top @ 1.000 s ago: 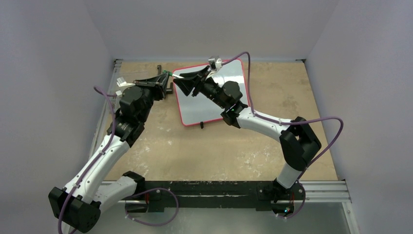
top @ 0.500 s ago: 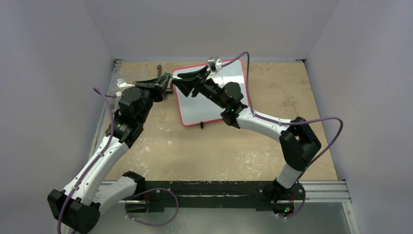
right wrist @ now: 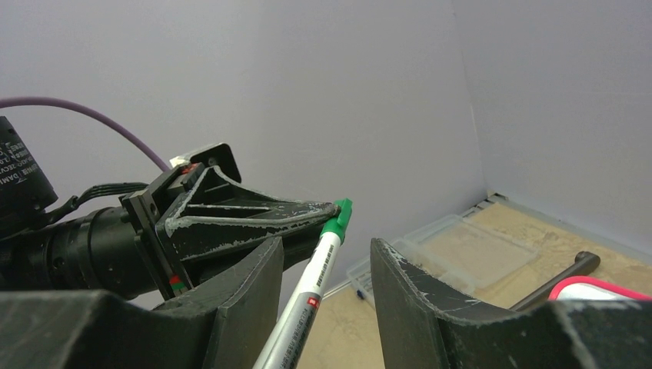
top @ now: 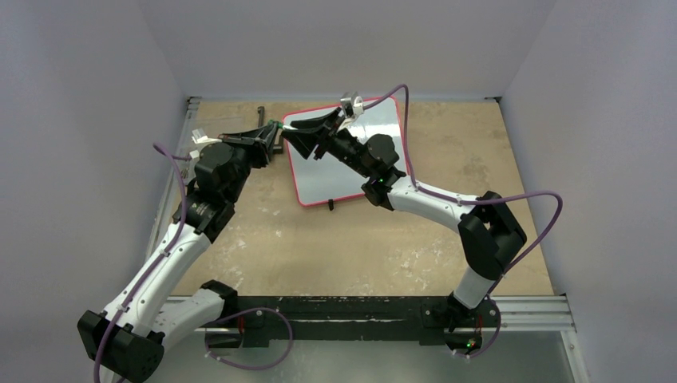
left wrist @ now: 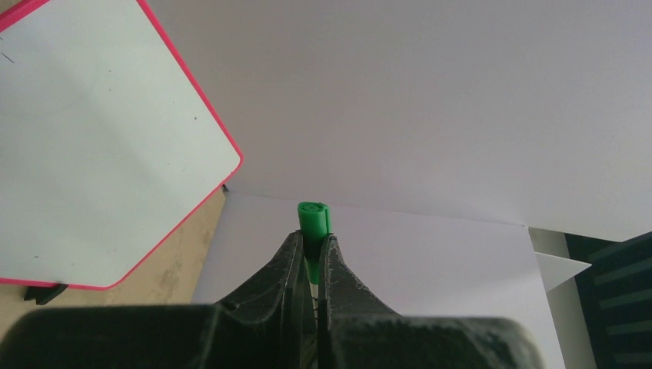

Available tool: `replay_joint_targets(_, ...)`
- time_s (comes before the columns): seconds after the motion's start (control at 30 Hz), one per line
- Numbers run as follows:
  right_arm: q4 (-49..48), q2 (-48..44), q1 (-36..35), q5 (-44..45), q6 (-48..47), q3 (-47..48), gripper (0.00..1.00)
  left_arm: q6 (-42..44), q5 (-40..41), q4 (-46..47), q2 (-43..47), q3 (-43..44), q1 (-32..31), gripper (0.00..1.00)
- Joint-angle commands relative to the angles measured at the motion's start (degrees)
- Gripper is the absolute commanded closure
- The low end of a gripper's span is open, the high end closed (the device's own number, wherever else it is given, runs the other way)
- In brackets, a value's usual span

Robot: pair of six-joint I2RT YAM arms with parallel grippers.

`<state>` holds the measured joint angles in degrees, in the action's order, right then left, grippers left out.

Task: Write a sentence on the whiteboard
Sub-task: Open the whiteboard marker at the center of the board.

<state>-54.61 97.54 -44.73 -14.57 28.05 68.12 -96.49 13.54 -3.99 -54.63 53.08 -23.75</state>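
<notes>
Left gripper [left wrist: 311,244] is staying clenched on the green plastic cap [right wrist: 340,215] of the slim white-barrelled marker [right wrist: 315,280], just beside the board's left edge and barely shifting from a second ago. Right gripper [right wrist: 323,254] is easing its jaws in a touch around the white barrel, roughly half open, gap showing, not pinching yet, so probably setting up to pull the cap. Glossy white rectangular whiteboard with thin red frame [top: 382,120] is lying on the tan bench [top: 359,247], far centre, with no green sentence showing, so writing hasn't started.
</notes>
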Motion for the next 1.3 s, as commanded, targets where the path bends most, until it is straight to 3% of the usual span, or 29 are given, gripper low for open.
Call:
replay_joint_targets(0.0, -0.9, -2.17, -0.01, 1.54, -0.87, 0.47, 1.0, 2.27, -3.17, -0.1, 0.41, 2.3, -0.42, 1.0)
replay_joint_targets(0.23, 3.07, -2.98, 0.0, 3.67, 0.06, 0.29, 0.97, 2.88, -2.59, 1.7, 1.19, 1.18, -0.41, 1.0)
replay_joint_targets(0.27, 4.29, -3.04, 0.02, 3.46, 0.19, 0.64, 0.84, 3.35, -2.17, 1.52, 1.37, 1.23, -0.42, 1.0)
replay_joint_targets(0.33, 5.41, -3.05, 0.0, 2.18, 0.2, 1.22, 0.37, 3.9, -1.35, 0.89, 1.66, 1.41, -0.44, 1.0)
replay_joint_targets(0.37, 5.67, -3.12, 0.04, 1.79, 0.38, 1.23, 0.2, 3.89, -1.06, 0.89, 1.78, 1.41, -0.43, 1.0)
replay_joint_targets(0.43, 5.8, -3.23, 0.01, 1.09, 0.47, 1.18, 0.08, 3.94, -0.44, 0.95, 1.89, 1.41, -0.42, 1.0)
replay_joint_targets(0.57, 5.67, -3.55, -0.01, 0.76, 0.48, 0.85, 0.06, 3.68, -0.35, 1.4, 1.88, 1.42, -0.42, 1.0)
replay_joint_targets(0.67, 5.17, -3.75, -0.01, 1.15, 0.39, 0.53, 0.1, 3.61, -0.55, 1.46, 1.89, 1.35, -0.42, 1.0)
replay_joint_targets(0.8, 5.61, -4.12, -0.01, 1.21, 0.18, 0.4, 0.24, 3.65, 0.17, 0.27, 2.59, 1.38, -0.34, 1.0)
replay_joint_targets(0.93, 5.7, -4.85, 0.0, 2.17, -0.09, -0.27, 0.52, 3.98, 0.7, -0.4, 3.03, 1.39, -0.33, 1.0)
replay_joint_targets(1.0, 6.49, -5.21, 0.0, 2.7, -0.18, -0.07, 0.58, 4.1, 0.64, -0.45, 3.0, 1.39, -0.33, 1.0)
replay_joint_targets(1.03, 7.11, -5.32, 0.05, 2.86, -0.26, 0.18, 0.56, 4.17, 0.61, -0.61, 3.09, 1.41, -0.33, 1.0)
replay_joint_targets(1.17, 10.58, -5.88, 0.0, 2.61, -0.99, 1.28, 0.26, 4.75, 1.21, -1.12, 3.53, 1.59, -0.33, 1.0)
replay_joint_targets(1.27, 11.11, -6.17, 0.0, 2.19, -1.2, 1.15, 0.25, 5.23, 1.36, -1.19, 3.52, 1.75, -0.33, 1.0)
